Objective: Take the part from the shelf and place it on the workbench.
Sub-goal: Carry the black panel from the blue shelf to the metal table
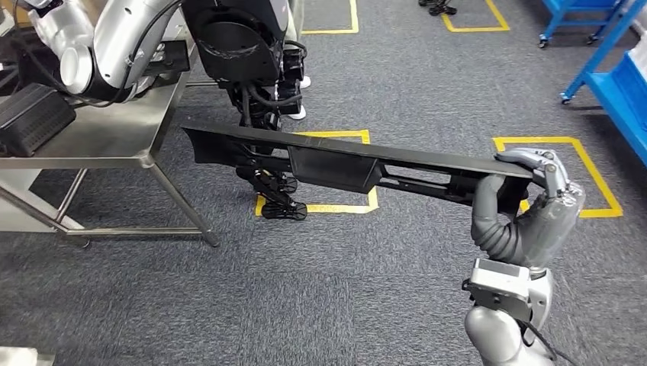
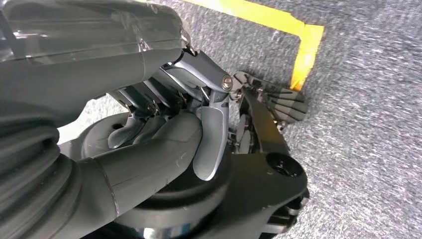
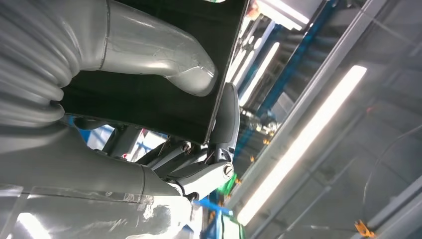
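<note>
gripping one end of the long black part (image 1: 336,164), the right hand (image 1: 526,206) has its fingers (image 1: 534,162) curled over the top edge and its thumb pressed beneath. the part juts out level to the left, above the grey carpet (image 1: 343,290) and a yellow floor marking (image 1: 336,206), its far end close to the steel counter (image 1: 107,137) but not on it. the left hand (image 2: 164,134) has its fingers (image 2: 211,134) curled inward, holding nothing, beside dark parts of the robot's own body.
</note>
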Robot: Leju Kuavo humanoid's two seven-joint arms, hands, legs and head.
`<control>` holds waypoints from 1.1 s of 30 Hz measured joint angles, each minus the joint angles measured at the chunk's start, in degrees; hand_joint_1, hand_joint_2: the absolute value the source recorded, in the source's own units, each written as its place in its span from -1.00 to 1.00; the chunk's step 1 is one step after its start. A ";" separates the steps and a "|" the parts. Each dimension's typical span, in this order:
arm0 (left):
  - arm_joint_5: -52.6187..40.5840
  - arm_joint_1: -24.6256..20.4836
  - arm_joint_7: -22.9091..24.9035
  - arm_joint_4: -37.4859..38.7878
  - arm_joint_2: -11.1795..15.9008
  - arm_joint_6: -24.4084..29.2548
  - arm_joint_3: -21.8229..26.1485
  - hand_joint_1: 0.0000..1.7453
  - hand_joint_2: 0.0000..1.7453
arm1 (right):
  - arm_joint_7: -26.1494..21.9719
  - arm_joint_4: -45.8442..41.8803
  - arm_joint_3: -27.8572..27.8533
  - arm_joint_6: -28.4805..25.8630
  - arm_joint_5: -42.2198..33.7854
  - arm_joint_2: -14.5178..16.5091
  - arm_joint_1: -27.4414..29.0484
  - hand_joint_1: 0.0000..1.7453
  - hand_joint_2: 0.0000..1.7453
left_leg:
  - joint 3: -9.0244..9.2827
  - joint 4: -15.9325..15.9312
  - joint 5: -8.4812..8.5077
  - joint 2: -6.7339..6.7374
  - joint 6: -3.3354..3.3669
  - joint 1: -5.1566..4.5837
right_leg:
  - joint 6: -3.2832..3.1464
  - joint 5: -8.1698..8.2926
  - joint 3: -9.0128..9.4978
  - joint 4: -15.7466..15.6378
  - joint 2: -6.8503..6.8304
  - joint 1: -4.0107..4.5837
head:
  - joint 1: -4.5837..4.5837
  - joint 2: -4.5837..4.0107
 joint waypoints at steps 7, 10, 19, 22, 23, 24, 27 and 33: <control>0.08 -0.11 -0.45 0.01 0.02 -0.01 0.00 1.00 1.00 | 0.19 -0.01 0.35 -0.02 0.20 0.00 -0.05 1.00 1.00 | -6.45 13.31 -4.63 5.99 -0.84 0.17 | -1.11 -0.77 1.19 -0.28 -6.01 0.75 | -0.94 0.00; 0.05 -0.08 -0.45 0.02 0.03 -0.03 0.00 1.00 1.00 | 0.23 -0.01 0.68 -0.02 0.18 0.00 -0.22 1.00 1.00 | -1.04 2.72 -0.17 8.69 0.43 -0.63 | -0.86 -1.47 2.12 -0.40 -8.00 0.98 | -0.92 0.00; 0.05 -0.05 -1.12 0.02 -0.02 -0.06 0.00 1.00 1.00 | 0.23 0.16 1.37 -0.03 0.07 -0.40 -0.68 1.00 1.00 | 2.27 -3.71 1.39 5.87 2.50 -0.63 | 0.79 -7.02 -1.06 8.60 -3.44 0.82 | -0.41 0.00; 0.03 -0.05 -0.87 0.02 -0.03 -0.18 0.00 1.00 1.00 | 0.31 0.29 1.70 -0.03 0.02 -0.48 -0.67 1.00 1.00 | 2.36 -3.48 1.18 3.58 2.52 -0.53 | 1.09 -6.54 -4.59 12.84 -2.75 0.69 | -0.09 0.00; 0.02 -0.03 -0.79 0.02 -0.03 -0.24 0.00 1.00 1.00 | 0.39 0.30 1.76 -0.04 0.04 -0.54 -0.67 1.00 1.00 | 2.39 -3.24 1.03 2.75 2.36 -0.43 | 1.18 -4.37 -3.87 10.26 -2.48 0.57 | -0.05 0.00; 0.00 -0.02 -0.72 0.02 -0.03 -0.30 0.00 1.00 1.00 | 0.54 0.30 1.81 -0.04 0.05 -0.62 -0.67 1.00 1.00 | 2.36 -2.87 0.79 1.93 2.11 -0.31 | 1.28 -2.09 -2.58 6.58 -1.61 0.34 | 0.03 0.00; -0.14 -0.11 -0.43 0.02 -0.01 -0.37 0.00 1.00 1.00 | 0.95 0.30 2.12 -0.03 0.00 -0.98 -0.51 1.00 1.00 | 1.54 -1.43 0.11 -0.19 1.06 -0.19 | 1.02 0.33 -0.01 -0.24 1.50 0.02 | 0.11 0.00; -0.51 0.06 0.31 0.04 0.11 -0.74 -0.01 1.00 1.00 | 1.22 0.30 2.93 -0.01 0.46 -1.46 -0.15 1.00 1.00 | -1.63 4.83 -3.04 4.03 -0.70 -0.04 | -1.03 0.40 0.74 -1.08 -2.27 0.38 | -0.71 0.00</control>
